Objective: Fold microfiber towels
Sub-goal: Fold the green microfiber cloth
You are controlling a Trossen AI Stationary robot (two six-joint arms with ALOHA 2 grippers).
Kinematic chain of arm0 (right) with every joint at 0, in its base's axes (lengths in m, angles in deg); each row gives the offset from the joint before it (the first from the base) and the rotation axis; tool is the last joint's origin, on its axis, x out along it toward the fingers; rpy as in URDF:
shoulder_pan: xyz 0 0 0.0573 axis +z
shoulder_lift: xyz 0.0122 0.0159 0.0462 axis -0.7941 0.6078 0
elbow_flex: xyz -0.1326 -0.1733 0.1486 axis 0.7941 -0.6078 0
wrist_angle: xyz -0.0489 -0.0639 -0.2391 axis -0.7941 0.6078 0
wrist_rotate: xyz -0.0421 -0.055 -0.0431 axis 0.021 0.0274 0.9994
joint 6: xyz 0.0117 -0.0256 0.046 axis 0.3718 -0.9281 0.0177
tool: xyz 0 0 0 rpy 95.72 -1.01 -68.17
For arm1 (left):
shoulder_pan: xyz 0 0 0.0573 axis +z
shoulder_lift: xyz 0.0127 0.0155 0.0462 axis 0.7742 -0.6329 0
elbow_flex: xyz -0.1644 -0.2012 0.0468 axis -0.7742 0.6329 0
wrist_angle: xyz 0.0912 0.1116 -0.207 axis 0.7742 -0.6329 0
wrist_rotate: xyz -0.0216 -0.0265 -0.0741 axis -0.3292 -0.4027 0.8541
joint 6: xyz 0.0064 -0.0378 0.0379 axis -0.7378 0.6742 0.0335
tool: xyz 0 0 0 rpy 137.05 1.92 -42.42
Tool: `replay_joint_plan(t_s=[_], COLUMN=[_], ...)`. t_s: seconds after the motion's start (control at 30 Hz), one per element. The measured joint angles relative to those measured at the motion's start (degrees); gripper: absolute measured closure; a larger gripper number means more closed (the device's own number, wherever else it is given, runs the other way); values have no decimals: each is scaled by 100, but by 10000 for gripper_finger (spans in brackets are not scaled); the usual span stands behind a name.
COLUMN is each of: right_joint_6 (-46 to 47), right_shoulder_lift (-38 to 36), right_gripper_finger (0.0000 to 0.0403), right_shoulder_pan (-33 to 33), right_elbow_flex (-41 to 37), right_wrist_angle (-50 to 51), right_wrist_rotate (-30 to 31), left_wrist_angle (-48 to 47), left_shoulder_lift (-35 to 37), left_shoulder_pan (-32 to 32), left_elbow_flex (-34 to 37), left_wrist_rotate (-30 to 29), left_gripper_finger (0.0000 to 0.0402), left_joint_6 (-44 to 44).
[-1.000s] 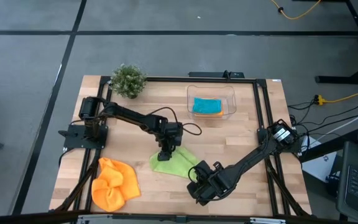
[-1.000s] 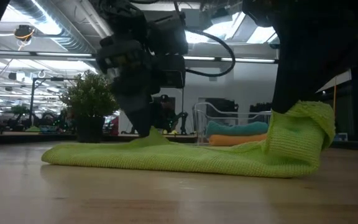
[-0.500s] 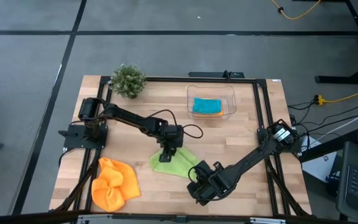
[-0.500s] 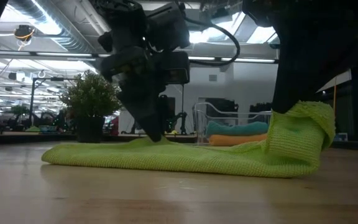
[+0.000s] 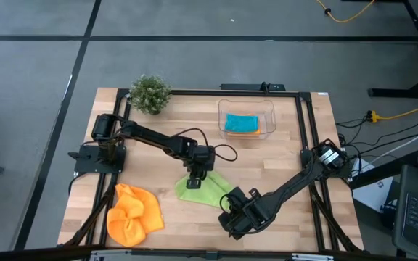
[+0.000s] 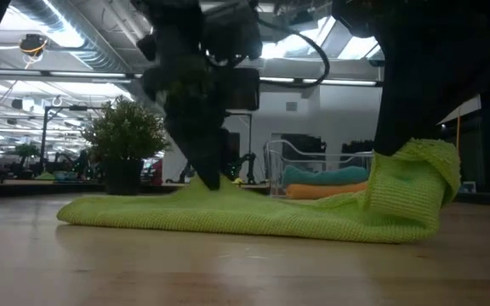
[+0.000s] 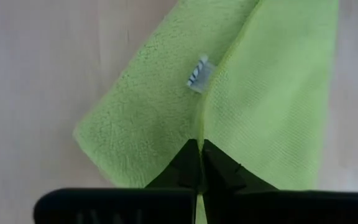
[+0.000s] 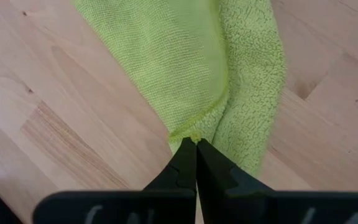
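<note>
Our left hand (image 5: 193, 183) has just pinched shut on the lime green towel (image 5: 207, 190) lying mid-worktop (image 5: 281, 159), while our right hand (image 5: 232, 212) grips its other corner, so we can start folding.

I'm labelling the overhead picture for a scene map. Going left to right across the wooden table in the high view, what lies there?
Crumpled orange microfiber towel → small green potted plant → lime green microfiber towel → clear plastic tub holding a folded teal blue towel.
</note>
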Motion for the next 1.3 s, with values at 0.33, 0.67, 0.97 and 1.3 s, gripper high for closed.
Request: replay_joint_plan(t_s=[0.33,0.67,0.97,1.3], right_joint_6=[-327,-646,-1291,-1960], right_shoulder_lift=[-106,-162,-223,-238], right_gripper_finger=[402,402,402,402], right_shoulder_pan=[0,2,-2,-157], right_elbow_flex=[924,2428,3796,4358], right_wrist_angle=[1250,3026,4121,4144], right_wrist_rotate=[-296,771,1926,1649], left_wrist_angle=[-2112,-3510,-4072,-4040], left_shoulder_lift=[761,1702,2522,2705], left_shoulder_pan=[-403,-871,-1368,-2217], left_elbow_flex=[-1405,-2363,-2381,-2381], left_wrist_rotate=[-916,-2583,-3488,-3778], left_gripper_finger=[401,401,401,401], left_joint_6=[25,1007,2328,3349])
